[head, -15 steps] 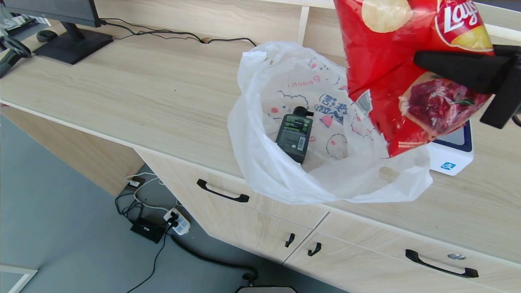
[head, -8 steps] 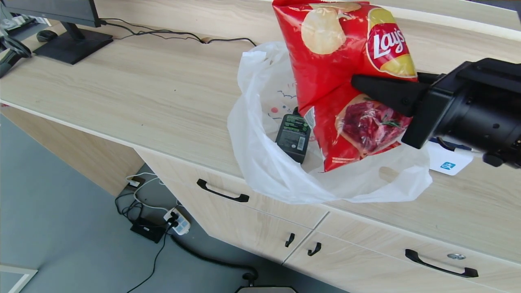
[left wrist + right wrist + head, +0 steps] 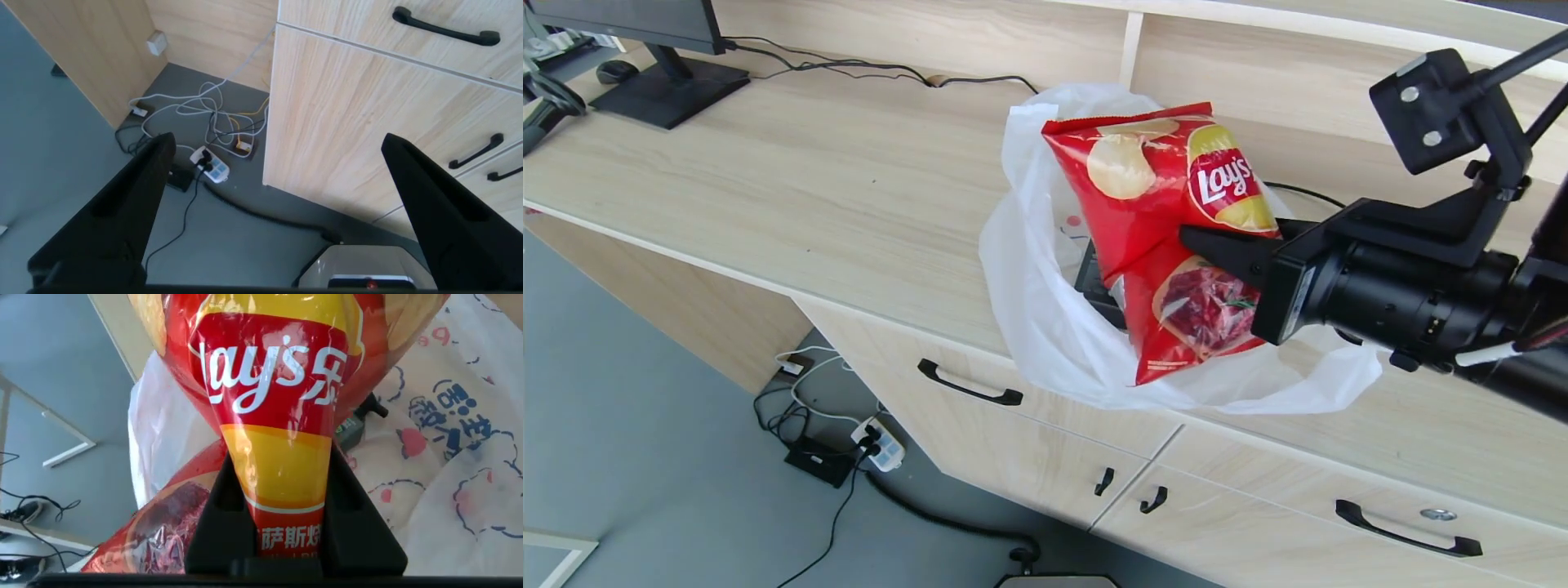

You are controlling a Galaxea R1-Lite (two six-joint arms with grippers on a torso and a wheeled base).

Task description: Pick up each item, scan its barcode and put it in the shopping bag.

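Lowered into the shopping bag [image 3: 1045,327], logo-fronted chip bag [image 3: 1143,204] stays clamped in right tool [image 3: 282,469]; left tool [image 3: 278,140] spread wide.

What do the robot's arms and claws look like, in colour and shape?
The right arm is a black cylinder carrying a square black bracket with two silver screws. The right claw and left claw have black, tapering wedge fingers.

From the head I looked forward and down over the counter [image 3: 768,188] at the shopping bag [image 3: 1029,327], my right wrist camera sat close on the chip bag [image 3: 270,416] above that same shopping bag, and my left wrist camera hung low, facing drawer fronts [image 3: 368,106] and floor cables [image 3: 204,106] that the head view shared.
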